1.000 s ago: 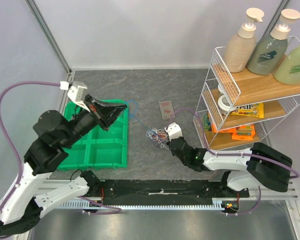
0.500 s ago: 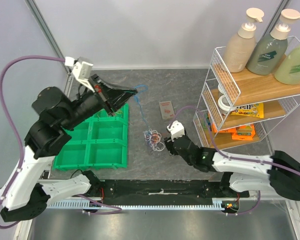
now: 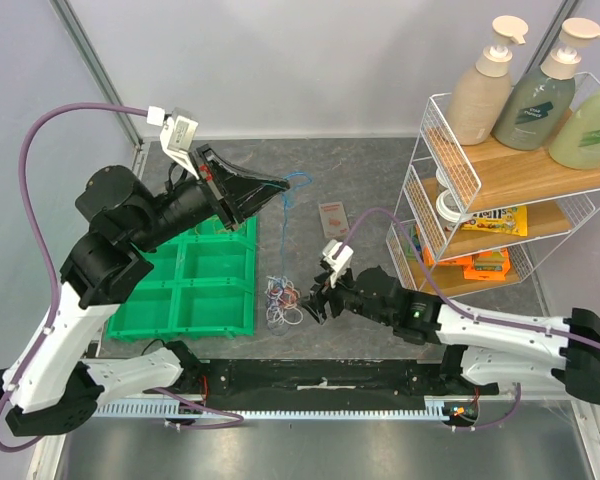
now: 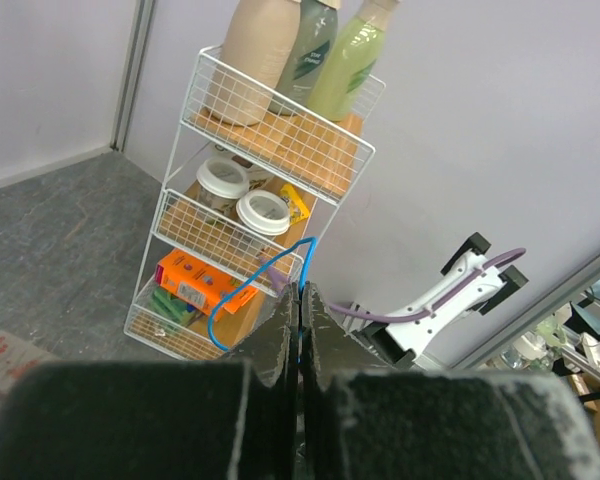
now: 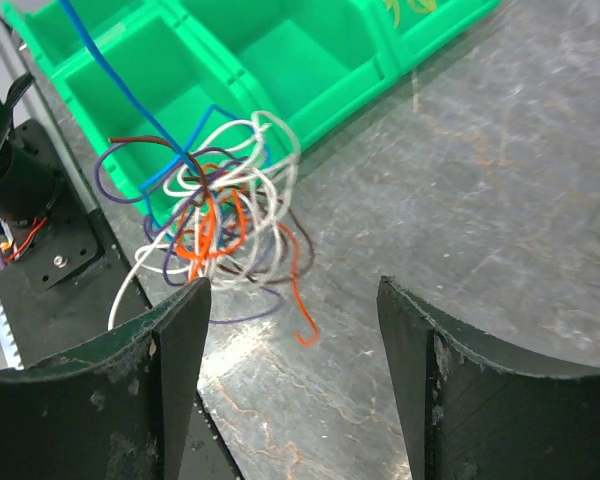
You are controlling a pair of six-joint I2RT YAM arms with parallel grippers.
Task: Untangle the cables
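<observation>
1. The left jaws are up high over the middle of the far part of the grey worktop (image 3: 380,180). They are shut tight on one end of a thin blue wire (image 3: 280,235).
2. The blue wire runs down into a messy bunch of thin white, orange, purple and brown wires (image 3: 283,302). The bunch is close to the middle of the worktop's near edge, just beside the green plastic tray with boxes (image 3: 252,262).
3. The right jaws are wide open and low, just to the right of the bunch. They hold nothing.
4. I think the job now is to pull the blue wire out.
5. To do it well, the right jaws should first pinch the other wires, not the blue one.
6. Then the left jaws can pull slowly up and away.
7. The blue wire bends inside the bunch, so it may catch. If the whole bunch lifts, stop and grab lower.
</observation>
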